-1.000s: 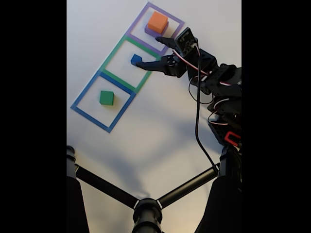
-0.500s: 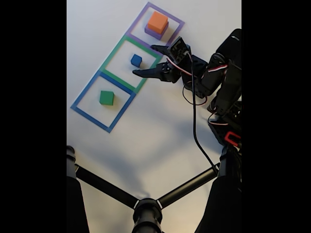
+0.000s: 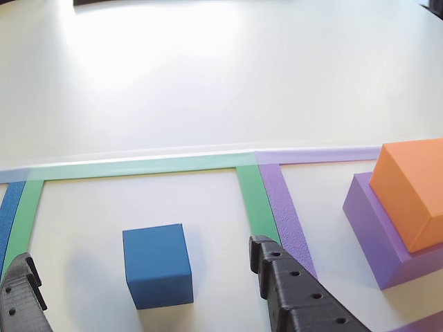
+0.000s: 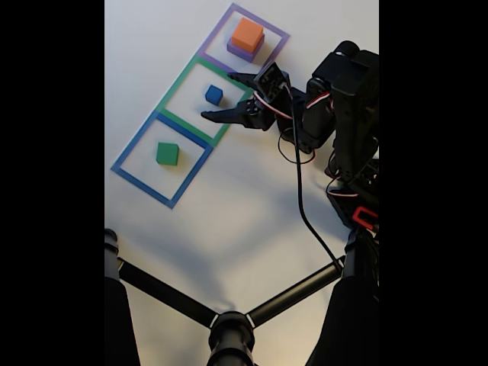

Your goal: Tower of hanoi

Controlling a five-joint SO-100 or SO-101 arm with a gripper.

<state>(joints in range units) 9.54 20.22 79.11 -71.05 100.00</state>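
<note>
1. The blue cube (image 4: pixel 213 94) sits upright inside the green tape square (image 4: pixel 177 76), nearer that square's right side in the fixed view, with bare table (image 4: pixel 229 213) around it on every side.
2. The gripper (image 4: pixel 216 96) hangs spread wide at the green tape square's right edge, one fingertip on each side of the blue cube and touching neither face; in the other view the fingers (image 3: pixel 297 297) flank the blue cube (image 3: pixel 158 265) with clear gaps.
3. Beyond the blue cube, the orange block (image 4: pixel 248 34) rests on the purple block (image 4: pixel 242 52) inside the purple tape square (image 4: pixel 280 34).
4. On the blue cube's other side, the green block (image 4: pixel 167 153) stands alone inside the blue tape square (image 4: pixel 130 174), well apart.
</note>
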